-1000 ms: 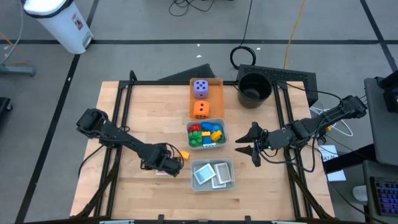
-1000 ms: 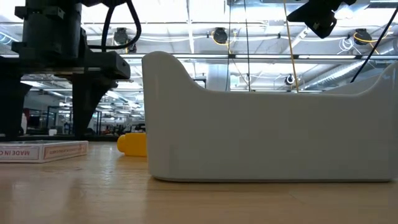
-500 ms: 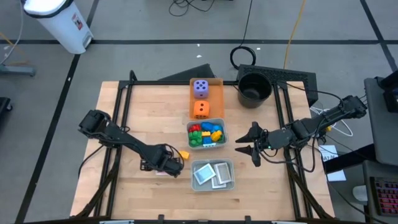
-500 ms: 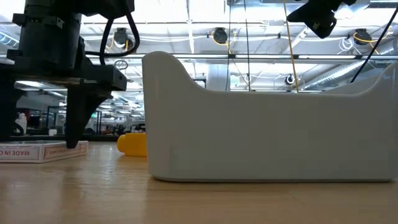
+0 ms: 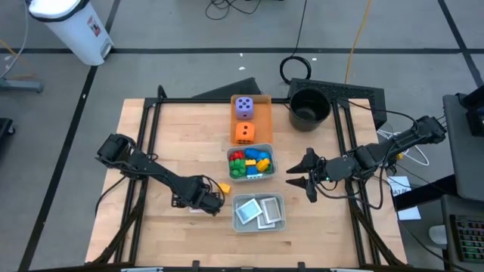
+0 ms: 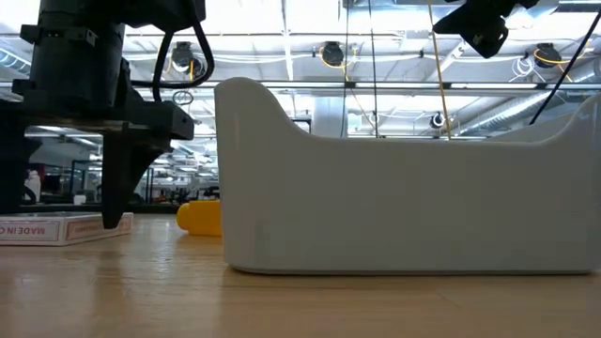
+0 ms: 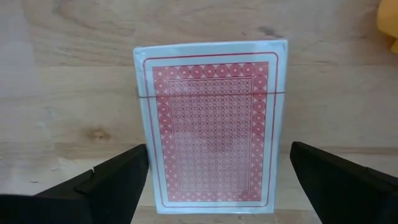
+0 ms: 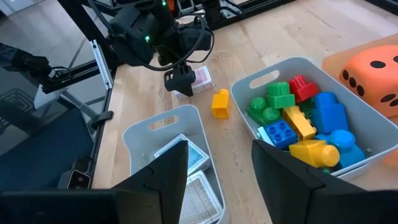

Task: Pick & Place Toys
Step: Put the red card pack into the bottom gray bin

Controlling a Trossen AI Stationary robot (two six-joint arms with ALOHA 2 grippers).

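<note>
A: Left gripper [image 7: 211, 186] is down at the table, fingers [image 7: 115, 180] spread wide either side of a pink card pack [image 7: 211, 124]. The pack lies flat on the wood, nothing pinching it.

B: And a yellow brick [image 8: 220, 103] sits loose just beside that pack, between it and the brick tray [image 5: 231, 172].

A: Right gripper [image 5: 302, 177] hangs over the table right of the trays, jaws parted, nothing between them.

B: Bricks [image 8: 298, 121] red, green, blue and yellow are piled in that tray. Cards [image 5: 259, 211] lie in the near tray [image 5: 281, 221].

A: Purple die [image 5: 243, 106] and orange die [image 5: 243, 133] sit on the orange tray [image 5: 265, 113], behind the bricks.
</note>
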